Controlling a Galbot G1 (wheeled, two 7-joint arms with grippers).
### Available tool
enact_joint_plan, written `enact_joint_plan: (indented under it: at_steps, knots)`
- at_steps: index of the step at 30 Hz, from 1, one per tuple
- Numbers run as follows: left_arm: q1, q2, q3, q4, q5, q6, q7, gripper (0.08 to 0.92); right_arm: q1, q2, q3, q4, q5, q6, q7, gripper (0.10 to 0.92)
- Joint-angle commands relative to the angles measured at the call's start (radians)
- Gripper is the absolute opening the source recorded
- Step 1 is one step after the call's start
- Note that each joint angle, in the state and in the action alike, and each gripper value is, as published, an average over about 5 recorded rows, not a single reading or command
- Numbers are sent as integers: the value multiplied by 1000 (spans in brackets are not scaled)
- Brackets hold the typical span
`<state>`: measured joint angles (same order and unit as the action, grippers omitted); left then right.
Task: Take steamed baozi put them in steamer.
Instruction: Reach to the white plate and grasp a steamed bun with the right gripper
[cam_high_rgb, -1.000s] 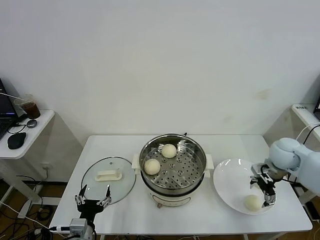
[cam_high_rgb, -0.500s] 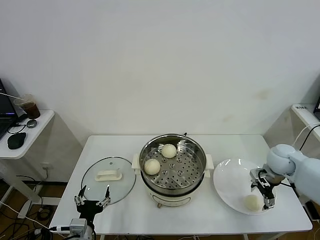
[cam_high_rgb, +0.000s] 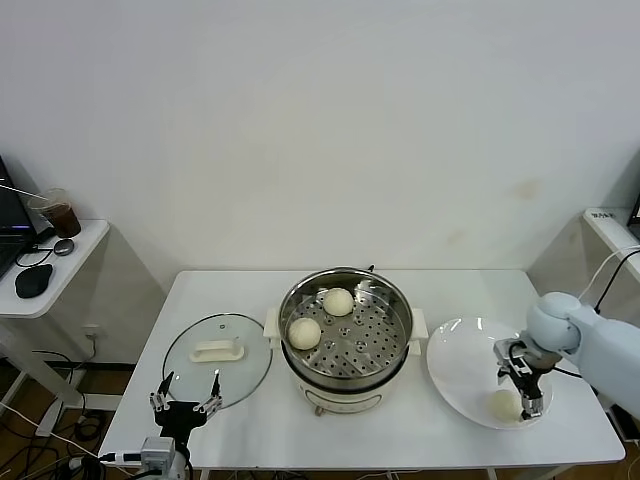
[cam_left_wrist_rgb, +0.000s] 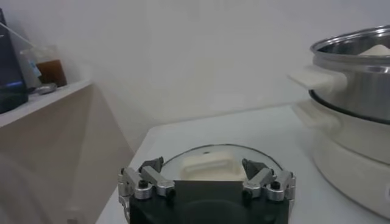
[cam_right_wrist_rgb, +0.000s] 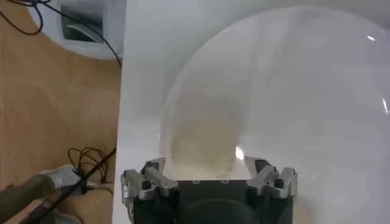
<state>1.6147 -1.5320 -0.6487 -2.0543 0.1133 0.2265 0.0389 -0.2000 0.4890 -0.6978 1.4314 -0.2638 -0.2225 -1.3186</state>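
The steamer (cam_high_rgb: 346, 330) stands mid-table, a steel pot on a white base, with two pale baozi on its perforated floor: one at the back (cam_high_rgb: 338, 301) and one on its left side (cam_high_rgb: 304, 333). A third baozi (cam_high_rgb: 502, 404) lies on the white plate (cam_high_rgb: 462, 365) to the right. My right gripper (cam_high_rgb: 521, 394) hangs open right over that bun. In the right wrist view the baozi (cam_right_wrist_rgb: 204, 146) sits just beyond the spread gripper (cam_right_wrist_rgb: 209, 169), apart from both fingers. My left gripper (cam_high_rgb: 186, 398) waits open at the table's front left.
A round glass lid (cam_high_rgb: 218, 357) with a white handle lies flat left of the steamer, just beyond the left gripper (cam_left_wrist_rgb: 207, 173). The plate reaches close to the table's front right edge (cam_high_rgb: 590, 445). A side desk (cam_high_rgb: 50, 265) with a cup stands far left.
My right gripper has dropped and drawn in towards the baozi on the plate. The left arm, the lid and the two buns in the steamer have not moved.
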Motion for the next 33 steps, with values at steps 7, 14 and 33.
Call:
enact_joint_plan:
  at_steps: [7, 14, 33]
  knots:
    - [-1, 1, 0, 2, 0, 0, 1, 823, -7, 17, 6, -16, -6, -3, -11, 823]
    - [-2, 0, 1, 3, 0, 0, 1, 823, -17, 16, 11, -14, -9, -4, -16, 782]
    - [-4, -4, 6, 4, 2, 0, 1, 823, -3, 1, 31, -19, 2, -3, -15, 520]
